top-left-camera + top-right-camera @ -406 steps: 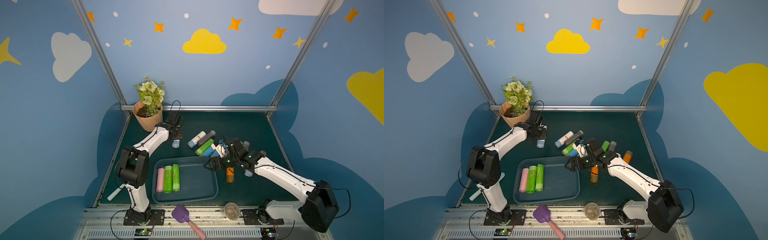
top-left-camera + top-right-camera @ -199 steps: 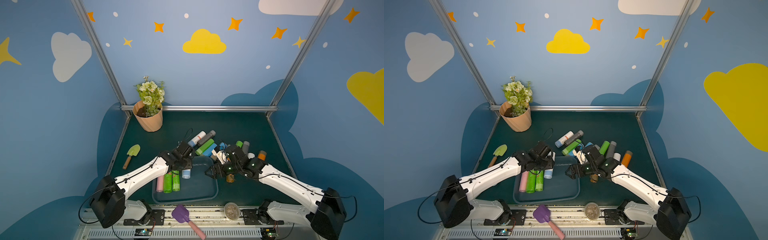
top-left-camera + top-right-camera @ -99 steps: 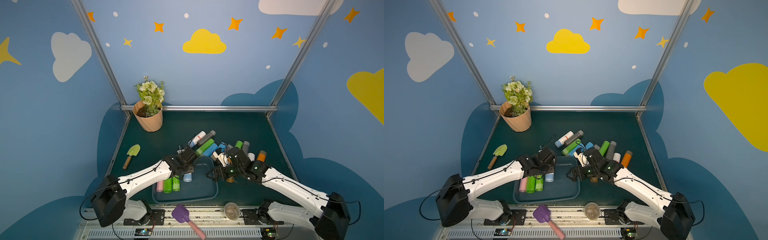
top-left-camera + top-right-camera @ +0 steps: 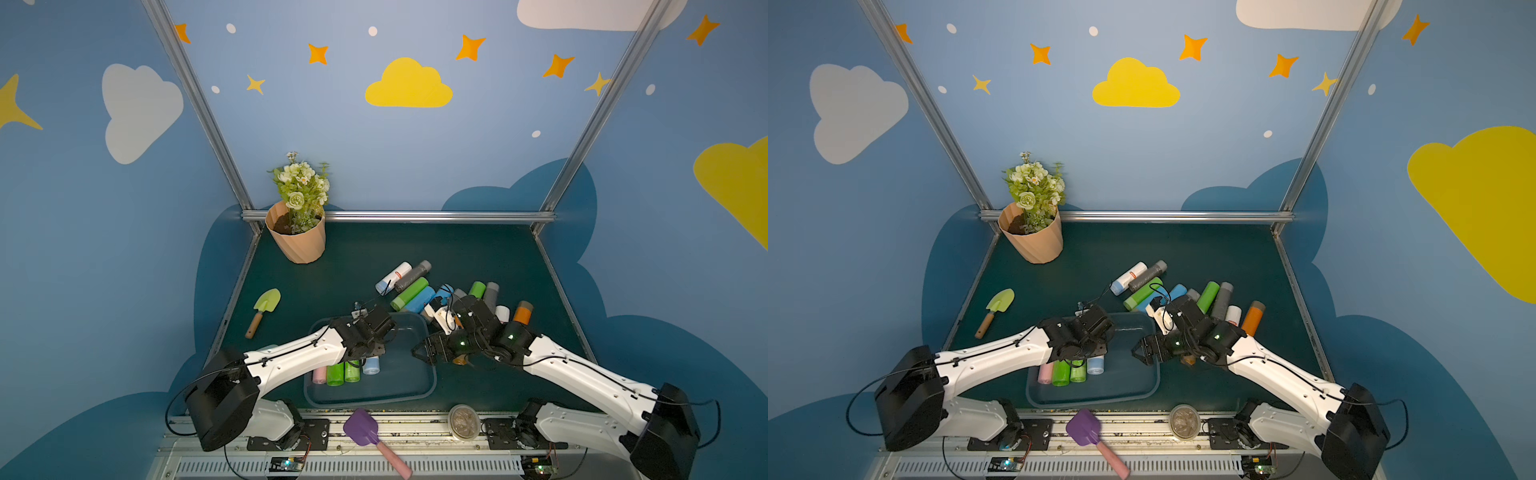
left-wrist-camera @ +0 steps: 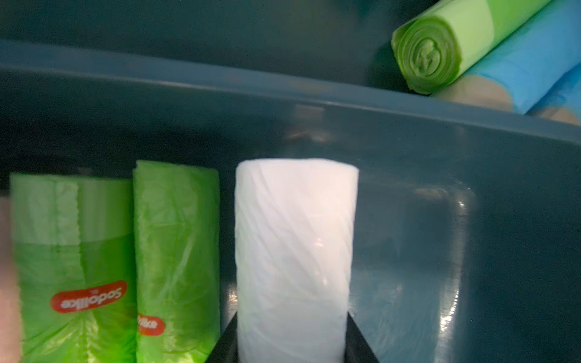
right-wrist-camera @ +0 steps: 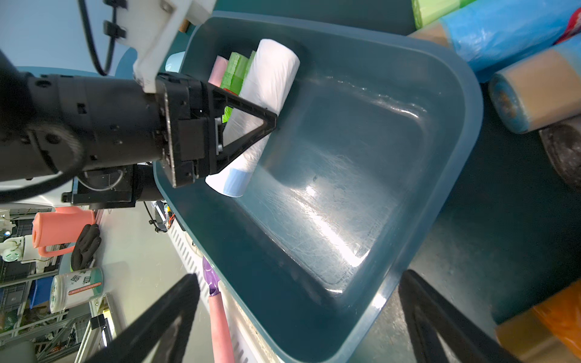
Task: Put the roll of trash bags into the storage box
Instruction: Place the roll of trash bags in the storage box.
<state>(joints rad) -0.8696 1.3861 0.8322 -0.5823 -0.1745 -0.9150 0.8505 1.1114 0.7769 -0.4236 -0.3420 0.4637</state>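
The storage box (image 4: 432, 382) (image 4: 1154, 374), dark blue-grey, stands at the table's front. My left gripper (image 4: 371, 358) (image 4: 1094, 358) reaches into it, shut on a white roll of trash bags (image 5: 295, 245) (image 6: 270, 81) with a pale blue end (image 4: 371, 366). The roll hangs low inside the box wall (image 5: 408, 141), right beside two green rolls (image 5: 176, 245) and a pink one (image 4: 319, 376); I cannot tell whether it touches the floor. My right gripper (image 4: 422, 353) (image 6: 298, 279) is open and holds nothing, over the box's right rim.
A pile of loose rolls (image 4: 409, 293) lies just behind the box, with an orange one (image 4: 521, 313) at its right. A peach flowerpot (image 4: 297, 241) stands back left, a green trowel (image 4: 266, 305) left. A purple shovel (image 4: 361, 428) and a round tub (image 4: 462, 420) sit on the front rail.
My left gripper has carried the white roll from near the flowerpot into the box and down beside the green rolls. The right gripper has drifted a little towards the front along the box's right rim, still open.
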